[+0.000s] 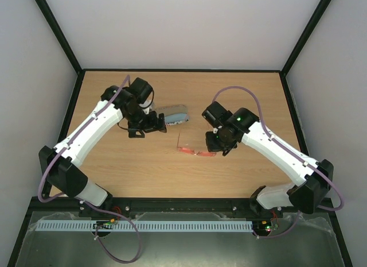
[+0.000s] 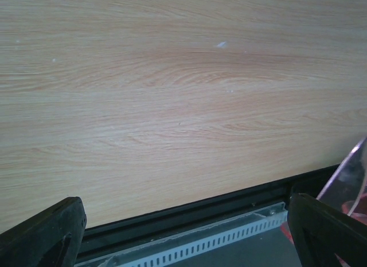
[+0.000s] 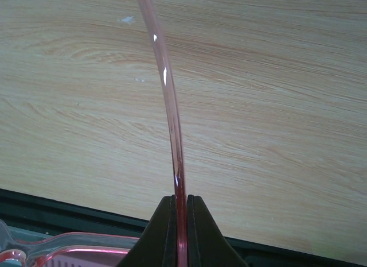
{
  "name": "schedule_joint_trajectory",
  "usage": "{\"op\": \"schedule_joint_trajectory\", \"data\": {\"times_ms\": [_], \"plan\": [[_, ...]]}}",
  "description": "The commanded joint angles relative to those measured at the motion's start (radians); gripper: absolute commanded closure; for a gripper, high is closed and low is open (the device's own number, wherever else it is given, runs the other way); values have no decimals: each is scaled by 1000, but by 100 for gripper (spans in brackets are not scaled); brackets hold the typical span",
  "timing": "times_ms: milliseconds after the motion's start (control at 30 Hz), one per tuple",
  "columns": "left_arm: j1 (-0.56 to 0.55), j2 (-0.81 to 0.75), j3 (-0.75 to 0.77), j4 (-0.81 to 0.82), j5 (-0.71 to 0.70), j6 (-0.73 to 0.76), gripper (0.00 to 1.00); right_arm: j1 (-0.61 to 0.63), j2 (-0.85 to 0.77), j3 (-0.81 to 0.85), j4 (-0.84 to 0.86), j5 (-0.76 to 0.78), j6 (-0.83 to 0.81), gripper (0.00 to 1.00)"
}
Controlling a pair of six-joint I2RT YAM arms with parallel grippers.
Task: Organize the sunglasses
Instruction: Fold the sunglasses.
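Note:
The sunglasses [image 1: 196,153], a thin red-orange pair, lie near the middle of the wooden table [image 1: 143,175]. My right gripper [image 1: 213,146] is at their right end, shut on one slim temple arm. In the right wrist view the pink temple arm [image 3: 170,100] curves up from between the closed fingertips [image 3: 166,232], and part of the frame [image 3: 69,247] shows at the bottom left. My left gripper [image 1: 153,128] stands open with nothing in it, left of the glasses. Its black fingers [image 2: 46,232] sit wide apart over bare wood, and a clear pinkish edge [image 2: 351,184] shows at the far right.
An oblong grey-blue case [image 1: 173,113] lies just behind and right of the left gripper. The table's black front rail [image 2: 189,212] and a white slotted strip [image 2: 200,241] run along the near edge. Black frame posts border the table's sides.

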State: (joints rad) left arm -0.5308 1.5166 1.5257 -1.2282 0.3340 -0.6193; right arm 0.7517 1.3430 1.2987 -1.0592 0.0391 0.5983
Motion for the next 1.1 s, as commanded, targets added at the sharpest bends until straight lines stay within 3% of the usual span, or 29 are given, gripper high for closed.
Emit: {"op": "schedule_joint_trajectory", "data": {"times_ms": [0, 267, 567, 767, 1067], "plan": [[1, 22, 14, -68, -34, 28, 1, 35, 5, 47, -116, 54, -12, 99], [-41, 55, 6, -68, -41, 64, 3, 43, 29, 78, -120, 36, -32, 99], [-164, 191, 164, -66, -38, 54, 7, 62, 57, 106, -111, 24, -39, 99], [-260, 231, 181, -41, -6, 27, 7, 62, 62, 114, -101, 13, -27, 99], [-268, 217, 204, -31, 74, 45, 5, 61, 43, 97, -79, -9, -5, 99]]}}
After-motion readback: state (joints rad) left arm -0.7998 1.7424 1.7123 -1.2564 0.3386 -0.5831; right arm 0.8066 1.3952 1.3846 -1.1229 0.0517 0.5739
